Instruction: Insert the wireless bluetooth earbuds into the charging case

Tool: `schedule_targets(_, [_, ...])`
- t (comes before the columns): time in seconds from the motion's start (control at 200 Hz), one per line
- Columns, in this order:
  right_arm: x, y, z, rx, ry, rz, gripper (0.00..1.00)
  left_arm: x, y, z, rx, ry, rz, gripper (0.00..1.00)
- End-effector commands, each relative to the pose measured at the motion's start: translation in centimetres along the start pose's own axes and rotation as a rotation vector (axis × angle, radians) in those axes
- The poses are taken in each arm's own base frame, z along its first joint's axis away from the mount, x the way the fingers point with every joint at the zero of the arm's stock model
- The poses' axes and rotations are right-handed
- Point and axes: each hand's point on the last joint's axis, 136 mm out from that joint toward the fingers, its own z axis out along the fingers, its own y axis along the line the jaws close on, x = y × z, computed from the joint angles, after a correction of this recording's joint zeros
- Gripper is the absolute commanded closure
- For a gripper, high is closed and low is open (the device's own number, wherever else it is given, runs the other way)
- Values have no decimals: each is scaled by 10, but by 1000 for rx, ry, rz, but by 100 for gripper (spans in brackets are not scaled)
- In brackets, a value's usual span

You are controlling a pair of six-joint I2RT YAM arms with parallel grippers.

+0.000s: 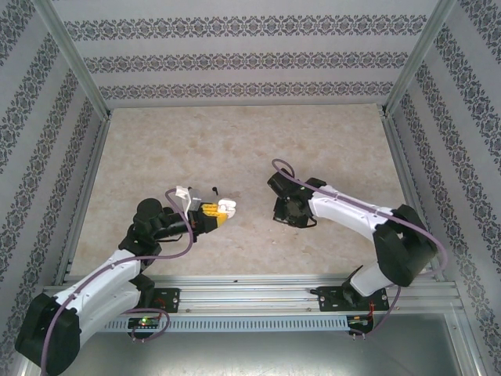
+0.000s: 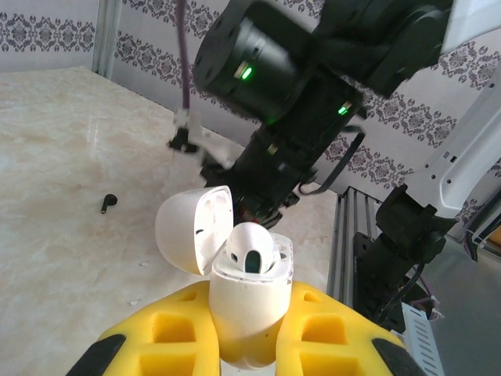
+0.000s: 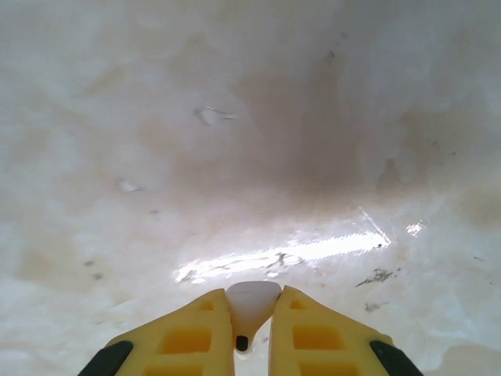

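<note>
White charging case (image 1: 228,207) is clamped in the left hand (image 1: 219,213), fingers closed tight on its body, toward the near side of the desk (image 1: 235,133). Right hand (image 1: 288,211) faces it across a bare gap, near but apart. One black earbud (image 1: 214,190) lies on the desk just behind the case.

Left wrist: lid (image 2: 192,227) is flipped open to the left and a seated white earbud (image 2: 250,254) is in the case mouth. Can't tell if the slot beside it is free. Right arm sits close behind the case.

Right wrist: right hand is closed nearly all the way on the pinched white earbud (image 3: 252,301), dark dot on its near end, low over bare desk.

Judged step: pick done, transfer to the case pending. Next move calls for a lift, bringing the bud over the case mouth, then fine alignment. Lid and seated bud leave little slack.

Room: open desk ahead and between the arms, with the frame rail and walls well off.
</note>
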Motion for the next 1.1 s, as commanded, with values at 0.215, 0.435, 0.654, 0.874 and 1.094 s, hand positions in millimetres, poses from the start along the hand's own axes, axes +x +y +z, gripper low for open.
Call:
schedule_targets(0.215, [-19,47,-123,-90,-363,-201,88,-31,-8,12,64,-49,102,100])
schedule_targets(0.435, [-10,107,-173,-282,-489,-321,88,-42,-8,14,72,-82,95,100])
schedule_targets(0.654, [-5,124,-183,-364,-496,-340,89,-43,-8,13,66,-100,79,100])
schedule_targets(0.874, [7,151,-194,-503,-450,-352,89,-45,-8,11,57,-110,88,100])
schedule_targets(1.094, [15,174,-200,-606,-437,-341,90,-50,-6,9,42,-148,78,100])
